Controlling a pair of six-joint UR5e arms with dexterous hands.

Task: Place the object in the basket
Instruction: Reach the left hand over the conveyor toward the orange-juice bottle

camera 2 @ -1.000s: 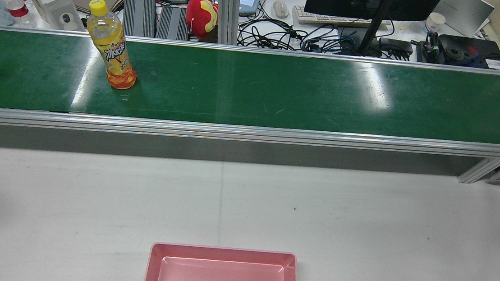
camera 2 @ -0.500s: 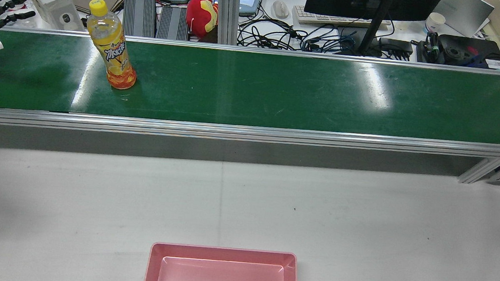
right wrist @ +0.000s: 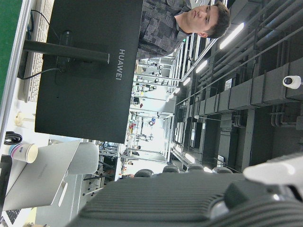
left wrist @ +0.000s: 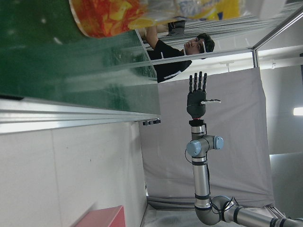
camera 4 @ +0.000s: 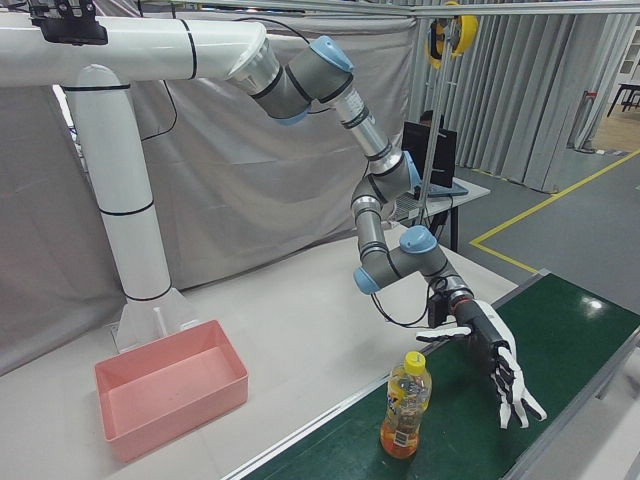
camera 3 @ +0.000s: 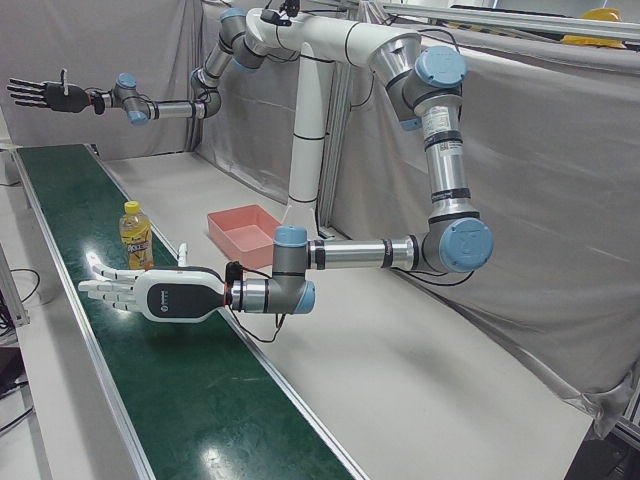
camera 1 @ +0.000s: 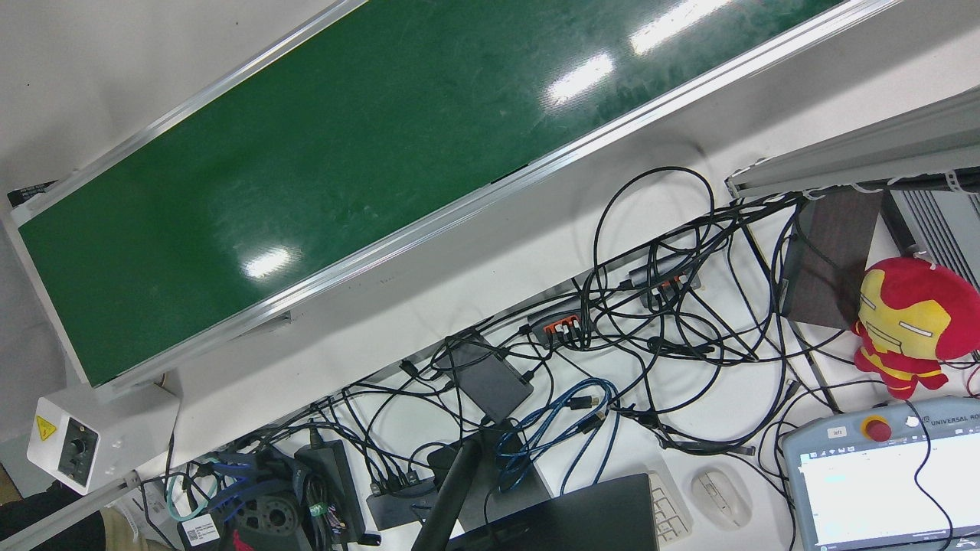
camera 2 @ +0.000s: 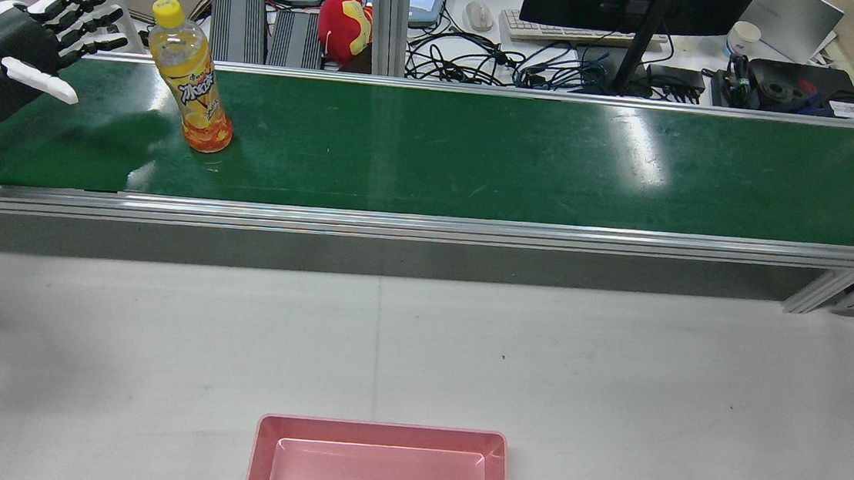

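Note:
An orange drink bottle (camera 2: 190, 80) with a yellow cap stands upright on the green conveyor belt (camera 2: 480, 160). It also shows in the left-front view (camera 3: 135, 236), the right-front view (camera 4: 405, 405) and, close up, the left hand view (left wrist: 156, 14). My left hand (camera 2: 31, 43) is open with its fingers spread, level with the bottle and a short way to its left, not touching it; it also shows in the left-front view (camera 3: 140, 291) and the right-front view (camera 4: 492, 362). My right hand (camera 3: 45, 95) is open and empty, held high far down the belt. The pink basket (camera 2: 382, 441) is empty on the white table.
The belt's metal rails (camera 2: 428, 225) run along both edges. Behind the belt a cluttered desk holds a monitor (camera 2: 633, 3), cables (camera 1: 651, 306), a red plush toy (camera 2: 345, 28) and teach pendants. The white table (camera 2: 616, 380) lies between belt and basket.
My left hand has come into the rear view from the left edge and moved right toward the bottle, fingers still spread. The bottle and basket have not moved.

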